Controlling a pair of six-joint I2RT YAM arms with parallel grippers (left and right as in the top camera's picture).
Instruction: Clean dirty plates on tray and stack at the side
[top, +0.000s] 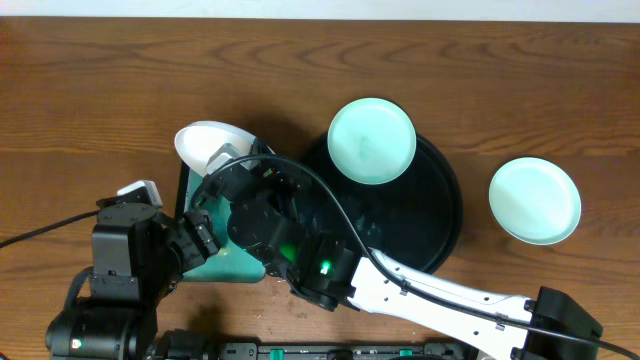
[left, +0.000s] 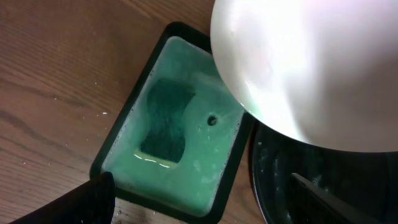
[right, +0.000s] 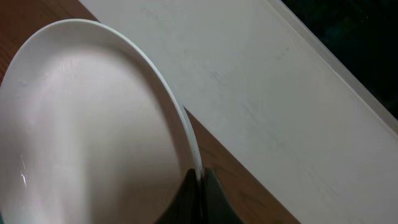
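Observation:
The black tray lies at centre right and holds one pale-mint plate at its far edge. A second plate lies on the table to the right of the tray. My right gripper is shut on the rim of a third, white plate and holds it tilted above the far end of the teal pad. This plate also shows in the overhead view and in the left wrist view. My left gripper is open and empty above the pad's near edge.
A dark green sponge lies in soapy liquid in the dark-rimmed teal pad, left of the tray. The right arm crosses from the lower right over the tray's front. The left arm is at the lower left.

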